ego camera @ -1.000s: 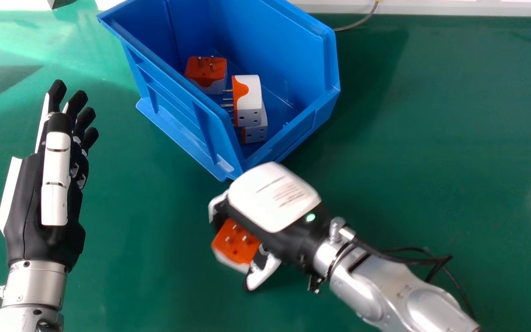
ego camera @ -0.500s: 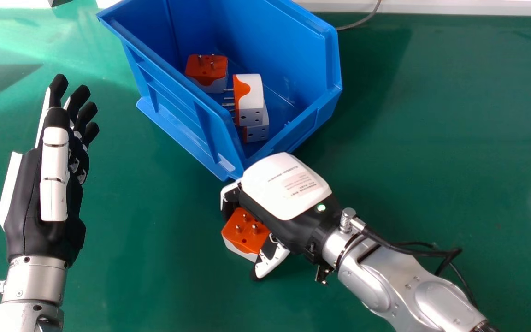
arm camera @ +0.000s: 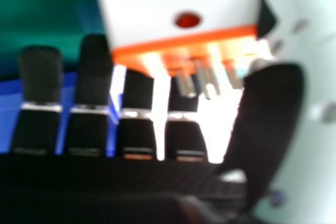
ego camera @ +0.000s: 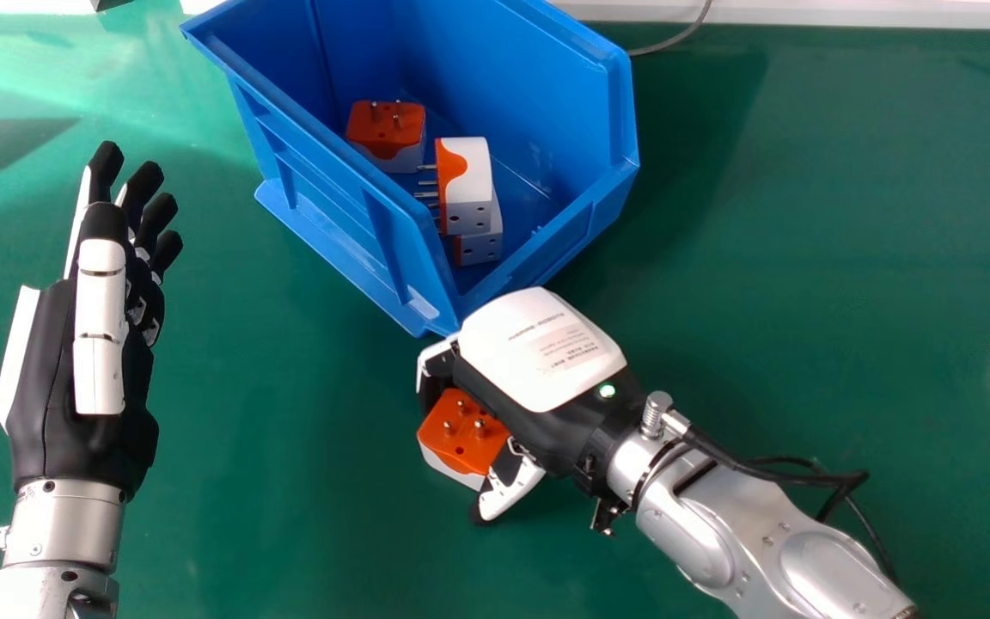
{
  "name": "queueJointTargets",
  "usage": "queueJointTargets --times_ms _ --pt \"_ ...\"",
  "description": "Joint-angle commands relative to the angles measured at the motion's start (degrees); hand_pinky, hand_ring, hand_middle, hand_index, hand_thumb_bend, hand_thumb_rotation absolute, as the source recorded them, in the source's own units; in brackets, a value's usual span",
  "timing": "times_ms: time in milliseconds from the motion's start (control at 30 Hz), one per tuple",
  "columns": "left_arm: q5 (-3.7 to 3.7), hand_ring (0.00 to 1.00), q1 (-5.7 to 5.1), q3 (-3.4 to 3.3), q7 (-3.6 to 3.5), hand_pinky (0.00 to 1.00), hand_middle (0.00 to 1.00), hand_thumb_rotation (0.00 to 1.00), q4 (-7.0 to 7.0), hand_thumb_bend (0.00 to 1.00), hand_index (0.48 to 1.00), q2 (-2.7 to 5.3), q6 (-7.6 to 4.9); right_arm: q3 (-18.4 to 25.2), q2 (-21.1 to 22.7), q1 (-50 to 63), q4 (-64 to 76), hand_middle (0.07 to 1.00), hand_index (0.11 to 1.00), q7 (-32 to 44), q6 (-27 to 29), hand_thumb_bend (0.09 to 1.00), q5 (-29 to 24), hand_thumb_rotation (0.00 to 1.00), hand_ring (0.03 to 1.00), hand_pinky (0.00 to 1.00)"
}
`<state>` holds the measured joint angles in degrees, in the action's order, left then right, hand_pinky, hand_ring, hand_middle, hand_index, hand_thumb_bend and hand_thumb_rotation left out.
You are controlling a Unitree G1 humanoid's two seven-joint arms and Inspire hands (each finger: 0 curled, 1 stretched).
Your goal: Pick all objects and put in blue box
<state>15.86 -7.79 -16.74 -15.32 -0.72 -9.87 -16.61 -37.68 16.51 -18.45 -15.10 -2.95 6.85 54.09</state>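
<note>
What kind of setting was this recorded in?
Probably a lab or workshop bench: a green work surface, a blue plastic parts box holding plug adapters, and a cable at the far edge.

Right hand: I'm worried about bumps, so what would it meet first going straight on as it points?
Likely the blue box, at its near corner, just ahead in the head view; the right hand's height against it is unclear.

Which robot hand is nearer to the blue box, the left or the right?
Right. The right robot hand holds an adapter close by the near corner of the blue box; the left robot hand is farther, left of the box, with green table between.
</note>
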Motion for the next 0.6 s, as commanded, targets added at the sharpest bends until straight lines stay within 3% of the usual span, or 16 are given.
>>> queueJointTargets --times_ms 0,233,567 --pt "0.22 0.96 0.2 -0.07 -0.22 0.97 0.97 0.99 0.98 0.49 0.993 -0.35 -0.77 -0.02 0.48 1.67 1.73 0.541 0.497 0.75 0.06 0.494 -0.08 0.0 0.425 0.31" --pt "0.33 0.97 0.27 0.07 -0.19 0.98 0.98 0.98 1.02 0.49 0.997 -0.16 -0.89 0.07 0.3 4.62 6.22 0.539 0.5 1.72 1.28 0.493 -1.32 0.0 0.425 0.31" --pt "-0.18 0.97 0.4 0.3 0.06 0.98 0.98 0.97 0.71 0.51 0.999 -0.21 -0.97 1.85 1.05 8.16 14.0 0.534 0.504 3.64 2.71 0.492 -3.4 0.0 0.425 0.31"
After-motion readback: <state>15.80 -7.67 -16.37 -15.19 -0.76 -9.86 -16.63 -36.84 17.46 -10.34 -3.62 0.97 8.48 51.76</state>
